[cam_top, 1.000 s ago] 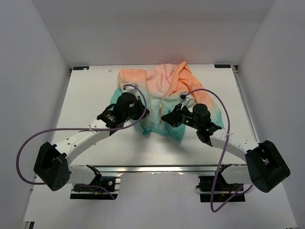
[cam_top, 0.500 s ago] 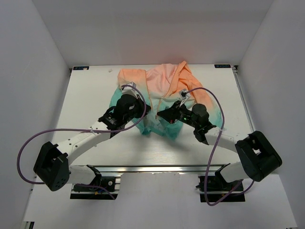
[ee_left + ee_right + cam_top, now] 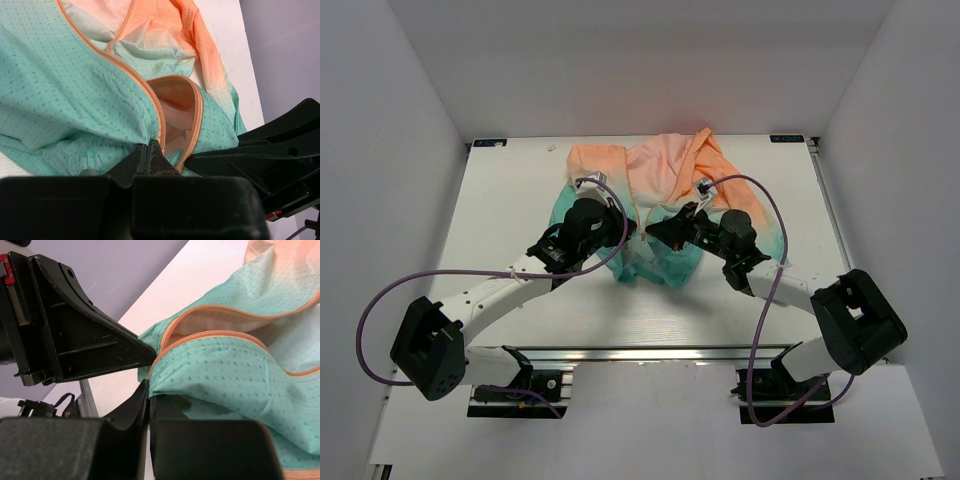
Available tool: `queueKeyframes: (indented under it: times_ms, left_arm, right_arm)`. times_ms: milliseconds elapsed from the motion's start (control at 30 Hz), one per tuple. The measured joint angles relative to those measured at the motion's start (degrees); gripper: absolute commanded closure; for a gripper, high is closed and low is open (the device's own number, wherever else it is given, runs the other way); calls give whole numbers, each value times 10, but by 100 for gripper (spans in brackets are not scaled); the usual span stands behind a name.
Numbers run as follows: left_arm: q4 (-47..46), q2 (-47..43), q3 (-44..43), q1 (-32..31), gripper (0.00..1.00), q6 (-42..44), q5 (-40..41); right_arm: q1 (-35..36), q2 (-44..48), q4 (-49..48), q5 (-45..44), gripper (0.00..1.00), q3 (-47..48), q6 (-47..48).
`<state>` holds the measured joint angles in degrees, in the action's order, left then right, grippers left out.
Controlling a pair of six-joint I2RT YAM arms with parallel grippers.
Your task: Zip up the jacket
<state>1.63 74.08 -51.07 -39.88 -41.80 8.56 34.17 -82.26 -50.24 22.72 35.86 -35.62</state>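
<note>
**Both grippers pinched on jacket hem, zip not yet done up**

L gripper [image 3: 628, 232]: jaws closed tight, nipping the teal fabric of the jacket [image 3: 660, 170] right at the edge of the orange zipper [image 3: 150, 95]. In the L wrist view one zipper tape runs straight down into the fingertips.

R gripper [image 3: 654, 232]: also closed, w/ a fold of teal hem caught btwn its fingers [image 3: 142, 395]. The tape arcs just above them.

The two grippers face each other tip to tip and sit v. near one another; each shows up close in the other's wrist cam. Can't tell if they touch.

Jacket lies on the white table [image 3: 520, 190], bunched rather than flat. The teal hem sits at and under both grippers. The peach-orange shoulders and hood lie beyond them, twd the far edge.

Directly ahead of the L fingertips the two tapes bow apart into an oval gap w/ pale peach lining showing. Further off, the tapes run on twd the orange part.

A purple cable [image 3: 365, 320] loops off the L arm, well behind its gripper. Another [image 3: 775, 215] arcs over the R arm.
</note>
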Motion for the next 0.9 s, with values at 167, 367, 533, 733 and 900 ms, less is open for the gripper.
queueKeyframes:
  times_ms: [167,367,533,733,900]
  left_arm:
    - [0,0,0,0,100,4,0]
    - [-2,0,0,-1,100,4,0]
    - [-2,0,0,-1,100,4,0]
    - [-2,0,0,-1,100,4,0]
    - [-2,0,0,-2,100,4,0]
  right_arm:
    - [0,-6,11,-3,100,14,7]
    - [0,-9,38,-4,100,32,17]
    - [0,-11,43,-5,100,32,18]
    - [0,-11,56,-4,100,32,21]
    - [0,-11,58,-4,100,32,21]
